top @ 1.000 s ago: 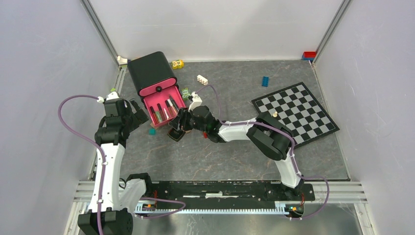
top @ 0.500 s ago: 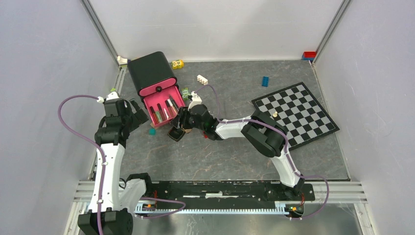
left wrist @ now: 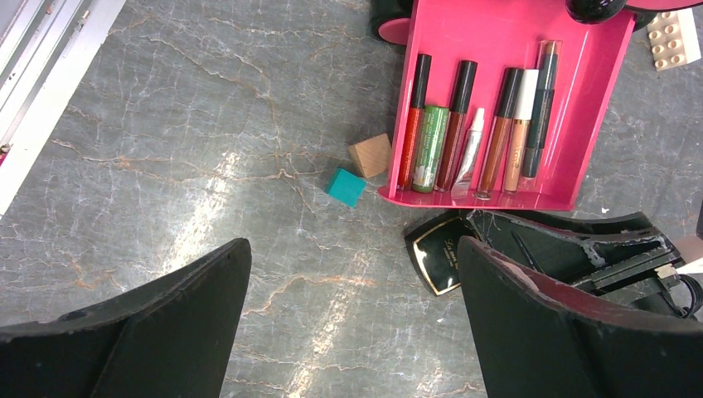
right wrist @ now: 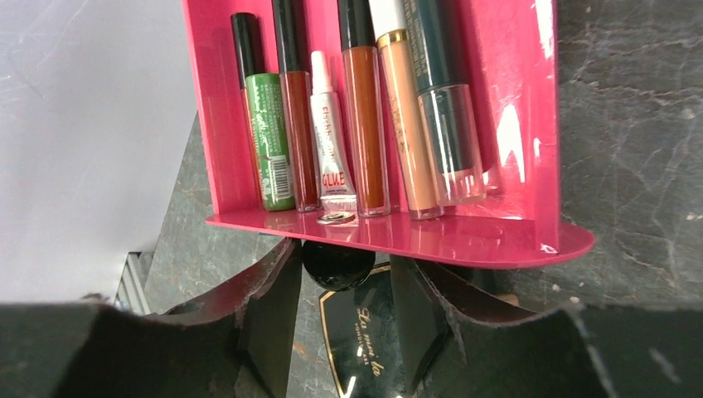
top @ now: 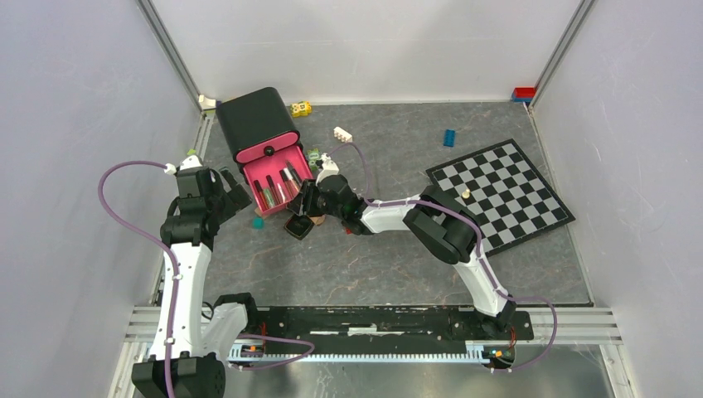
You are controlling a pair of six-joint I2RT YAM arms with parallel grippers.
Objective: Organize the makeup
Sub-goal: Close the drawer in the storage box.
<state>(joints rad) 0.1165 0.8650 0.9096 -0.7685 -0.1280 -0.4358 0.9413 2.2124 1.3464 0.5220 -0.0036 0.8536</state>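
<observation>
A pink drawer (top: 278, 179) stands pulled out of the black organizer box (top: 253, 120). Several slim makeup tubes (left wrist: 464, 124) lie side by side in it, also seen in the right wrist view (right wrist: 365, 108). My right gripper (top: 306, 202) is at the drawer's front edge. Its jaws are open on either side of the drawer's black knob (right wrist: 336, 264), the left finger touching it. A square black compact (right wrist: 373, 332) lies on the table right under it (left wrist: 439, 257). My left gripper (left wrist: 352, 249) is open and empty above the table, left of the drawer (top: 232, 192).
A teal cube (left wrist: 345, 186) and a wooden cube (left wrist: 370, 155) lie by the drawer's left corner. A chessboard (top: 500, 191) lies at the right. A white brick (top: 342, 134), a blue brick (top: 448, 138) and a yellow toy (top: 301, 109) lie further back.
My right gripper has moved slightly left and away, closer to the drawer front. The drawer, compact and left arm have not moved.
</observation>
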